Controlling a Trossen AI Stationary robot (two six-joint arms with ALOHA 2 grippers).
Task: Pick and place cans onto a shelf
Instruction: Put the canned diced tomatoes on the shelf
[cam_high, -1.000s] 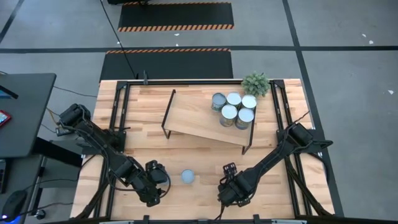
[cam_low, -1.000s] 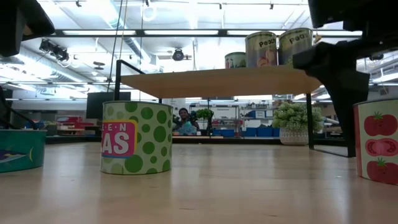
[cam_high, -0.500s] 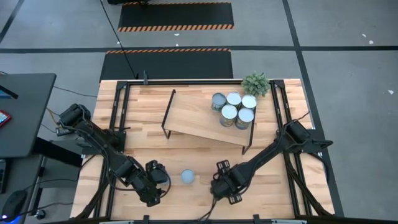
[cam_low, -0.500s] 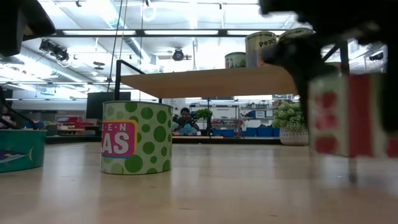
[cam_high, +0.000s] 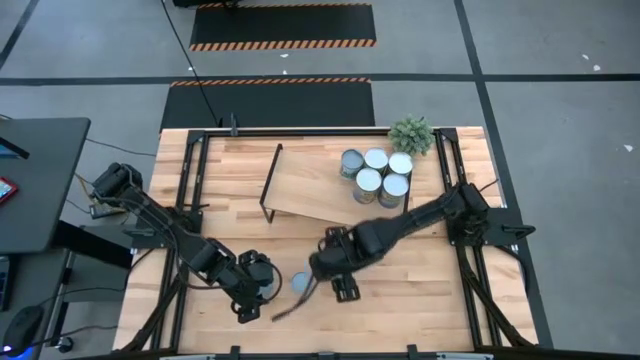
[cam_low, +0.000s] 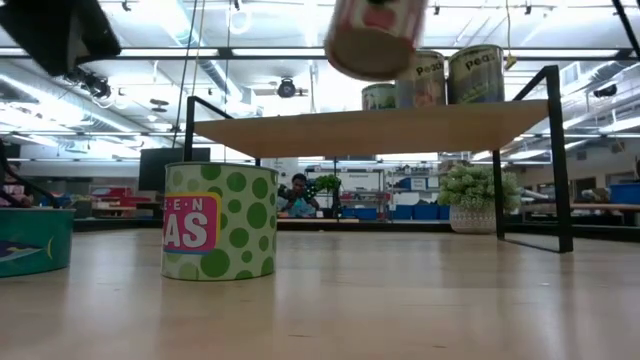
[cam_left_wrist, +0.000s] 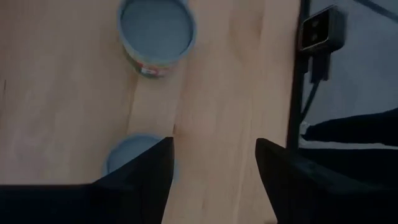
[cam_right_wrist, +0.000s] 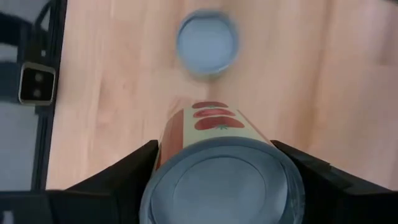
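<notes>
Right gripper (cam_right_wrist: 217, 186): pinching the tomato can (cam_right_wrist: 214, 158), one finger on either side of its wall; from its wrist view I look straight down on the can's grey-blue top.
Tomato can, where it is: off the desk (cam_high: 440, 300), held up in the air. In the low view it hangs above the level of the shelf (cam_high: 320, 185) board (blurred there, so I would not swear to its tilt).
Shelf: the light board on black legs at the back of the desk, with five cans (cam_high: 376, 175) bunched at its right end. The left and middle of the board are bare.
The relation that counts: from above, the right gripper with its load sits just in front of the shelf's front edge, near the middle. The bare board lies straight beyond it, and the packed cans are off to the right.
Can's long axis: should stay upright for a clean landing, I reckon.
Left gripper (cam_left_wrist: 214, 180): fingers spread, nothing between them, raised above the cans at the front left of the desk.
Nearby cans: the pea can (cam_low: 220, 222) stands on the desk between the two arms; a teal can (cam_low: 30, 240) sits below the left gripper.
Which arm is nearer: the right, clearly, for the shelf; the left for the two cans on the desk.
Risk, as I judge it: drifting right and nudging the standing five.
</notes>
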